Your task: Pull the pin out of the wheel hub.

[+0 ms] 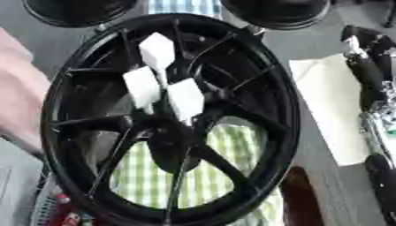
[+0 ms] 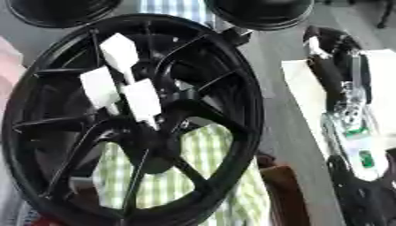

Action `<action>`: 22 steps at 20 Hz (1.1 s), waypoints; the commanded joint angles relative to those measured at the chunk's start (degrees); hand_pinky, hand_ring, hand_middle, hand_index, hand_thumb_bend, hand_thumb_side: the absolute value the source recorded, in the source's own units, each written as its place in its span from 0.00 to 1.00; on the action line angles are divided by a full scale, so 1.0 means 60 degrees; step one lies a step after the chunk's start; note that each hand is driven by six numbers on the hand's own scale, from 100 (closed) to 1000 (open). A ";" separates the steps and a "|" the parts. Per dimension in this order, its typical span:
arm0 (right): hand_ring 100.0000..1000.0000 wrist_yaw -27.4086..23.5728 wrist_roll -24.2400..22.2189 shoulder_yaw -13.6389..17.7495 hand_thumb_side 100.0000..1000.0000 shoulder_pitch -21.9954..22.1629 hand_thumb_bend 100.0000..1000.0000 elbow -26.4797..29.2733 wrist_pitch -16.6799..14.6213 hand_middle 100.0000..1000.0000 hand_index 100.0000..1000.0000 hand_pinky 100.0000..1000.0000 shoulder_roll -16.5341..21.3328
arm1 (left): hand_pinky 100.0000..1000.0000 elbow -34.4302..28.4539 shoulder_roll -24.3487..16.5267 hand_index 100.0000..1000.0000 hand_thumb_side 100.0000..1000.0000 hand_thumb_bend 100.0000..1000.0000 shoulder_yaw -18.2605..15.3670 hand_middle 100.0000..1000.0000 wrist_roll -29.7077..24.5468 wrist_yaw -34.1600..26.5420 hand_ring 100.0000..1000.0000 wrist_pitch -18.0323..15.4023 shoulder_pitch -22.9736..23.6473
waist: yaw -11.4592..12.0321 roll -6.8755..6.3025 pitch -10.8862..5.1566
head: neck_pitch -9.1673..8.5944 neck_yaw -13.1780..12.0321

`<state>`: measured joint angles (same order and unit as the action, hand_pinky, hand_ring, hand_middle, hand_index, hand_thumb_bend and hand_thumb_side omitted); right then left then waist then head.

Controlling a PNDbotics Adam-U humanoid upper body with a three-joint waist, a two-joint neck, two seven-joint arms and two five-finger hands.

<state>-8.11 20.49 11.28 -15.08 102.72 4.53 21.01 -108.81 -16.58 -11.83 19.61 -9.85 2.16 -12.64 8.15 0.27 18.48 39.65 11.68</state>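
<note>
Right eye view shows the right arm (image 2: 348, 132) coming down the right side, its hand (image 2: 329, 48) at the far end beside the wheel's rim; whether the fingers are straight or curled I cannot tell. The left hand shows in neither view. Well to the left of that hand stands the black wheel (image 1: 286, 110), tilted and filling the frame, with three white tabs (image 1: 158, 50) sticking out around its hub (image 1: 174, 132). Which of them is the pin is unclear; they seem to sit in the bolt holes. Nothing is gripped, so the step in hand looks like the approach. Next, the hand would need to cross leftward over the rim, pinch one tab and draw it straight out along its hole.
</note>
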 commanded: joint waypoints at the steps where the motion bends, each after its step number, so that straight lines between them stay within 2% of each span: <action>1: 0.74 -0.0011 0.0030 0.0099 0.34 -0.0094 0.19 0.0106 -0.0011 0.55 0.67 0.79 0.0202 | 0.70 -0.0188 -0.0234 0.67 0.64 0.31 0.0028 0.69 -0.0089 0.0060 0.75 -0.0064 -0.0088 | -0.0042 -0.0079 -0.0232 | -0.0100 -0.0130; 6: 0.74 0.0096 0.0105 0.0144 0.34 -0.0018 0.19 0.0127 0.0019 0.55 0.67 0.79 0.0465 | 0.71 -0.0897 -0.1313 0.69 0.58 0.31 0.0552 0.69 -0.0728 0.0724 0.75 -0.0086 -0.0484 | 0.0060 -0.0389 -0.0186 | -0.0078 -0.0066; 9: 0.74 0.0161 0.0162 0.0181 0.34 0.0065 0.19 0.0140 0.0047 0.55 0.67 0.79 0.0631 | 0.73 -0.0955 -0.2000 0.71 0.58 0.34 0.1148 0.68 -0.1150 0.1146 0.74 0.0025 -0.0794 | 0.0156 -0.0555 -0.0167 | -0.0018 0.0055; 14: 0.74 0.0257 0.0255 0.0238 0.34 0.0165 0.19 0.0164 0.0091 0.55 0.67 0.79 0.0862 | 0.76 -0.0947 -0.3107 0.74 0.57 0.40 0.2242 0.66 -0.1831 0.1827 0.73 0.0518 -0.1345 | 0.0279 -0.0794 -0.0156 | -0.0028 0.0230; 18: 0.74 0.0313 0.0302 0.0258 0.34 0.0264 0.19 0.0170 0.0131 0.55 0.67 0.79 0.0979 | 0.77 -0.0456 -0.4037 0.76 0.58 0.41 0.3172 0.64 -0.2403 0.2400 0.72 0.0593 -0.2206 | 0.0399 -0.0884 -0.0158 | -0.0090 0.0424; 22: 0.74 0.0329 0.0327 0.0275 0.34 0.0312 0.19 0.0183 0.0148 0.55 0.67 0.79 0.0983 | 0.78 0.0231 -0.5037 0.77 0.61 0.41 0.4172 0.63 -0.3018 0.3014 0.70 0.0318 -0.3128 | 0.0452 -0.0857 -0.0172 | -0.0169 0.0500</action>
<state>-6.57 22.21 12.35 -13.01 102.64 5.48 25.23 -108.08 -43.06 12.03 2.66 7.00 4.56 -30.45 10.69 -5.03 18.50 39.48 14.46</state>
